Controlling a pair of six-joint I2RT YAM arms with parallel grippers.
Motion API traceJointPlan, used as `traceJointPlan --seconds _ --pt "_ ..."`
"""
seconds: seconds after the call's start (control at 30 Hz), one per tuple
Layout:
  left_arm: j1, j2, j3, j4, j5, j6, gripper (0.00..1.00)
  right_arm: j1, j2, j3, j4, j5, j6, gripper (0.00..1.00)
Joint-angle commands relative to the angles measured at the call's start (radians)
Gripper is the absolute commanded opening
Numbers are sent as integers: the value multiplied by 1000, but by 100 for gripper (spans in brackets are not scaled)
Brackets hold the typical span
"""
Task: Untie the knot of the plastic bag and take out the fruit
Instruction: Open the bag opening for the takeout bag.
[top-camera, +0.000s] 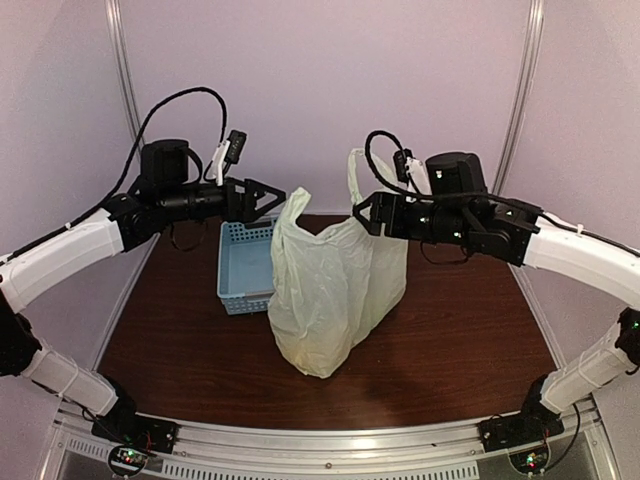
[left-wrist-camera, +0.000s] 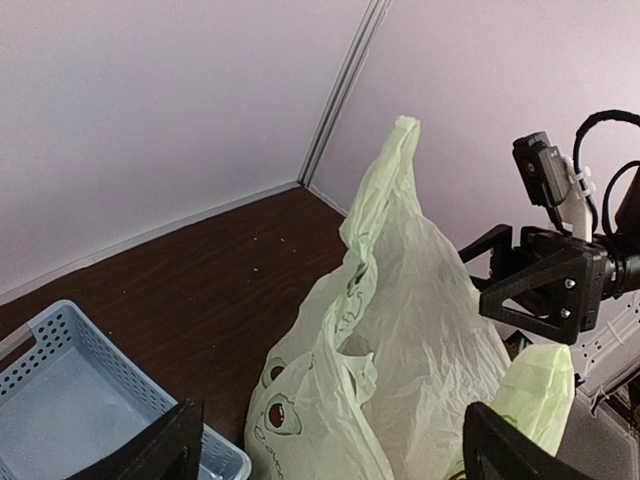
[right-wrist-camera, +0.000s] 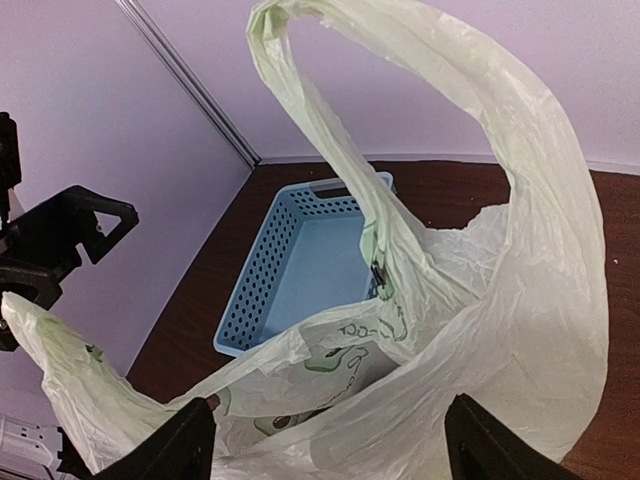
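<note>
On the dark brown table (top-camera: 460, 340), upright near the middle: the plastic bag (top-camera: 335, 290), pale yellow-green and crinkled, slumped wide at the base and narrowing upward. Just beside its left flank, a light blue perforated basket (top-camera: 243, 268).

Two loop handles on the bag, apart from each other and not twisted together. One loop (right-wrist-camera: 535, 140) up tall and open at the bag's right rear, above the right hand. The other handle (top-camera: 297, 203) up at the bag's top left corner, with its tip right against the left hand. Cannot tell whether caught on a finger or merely touching.

Left hand (top-camera: 280, 200): level with the top of the bag, pointing right, spread wide. Seen from the left wrist, fingers (left-wrist-camera: 160, 450) far apart at the lower edge, with bag plastic and a green-and-dark-red printed mark (left-wrist-camera: 282, 415) between them.

Right hand (top-camera: 362, 214): facing the left one from across the bag, close against its upper right side, likewise spread wide. Seen from the right wrist, fingers (right-wrist-camera: 190, 445) well apart, with a slack sheet of the bag across the gap and no pinch on it.

Fruit: hidden, not to be made out through the plastic.
</note>
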Motion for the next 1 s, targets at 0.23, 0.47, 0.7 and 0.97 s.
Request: traceJointPlan --seconds 0.23,0.47,0.7,0.97 --pt "22 29 -16 30 -32 1 92 17 46 29 -72 81 66 44" --pt "22 108 31 19 8 -45 92 36 -24 -96 -72 72 101 2" --pt "9 182 32 98 102 -119 92 55 -74 -191 -84 72 113 0" --pt "-55 277 72 165 197 -171 92 73 -92 -253 -84 72 110 0"
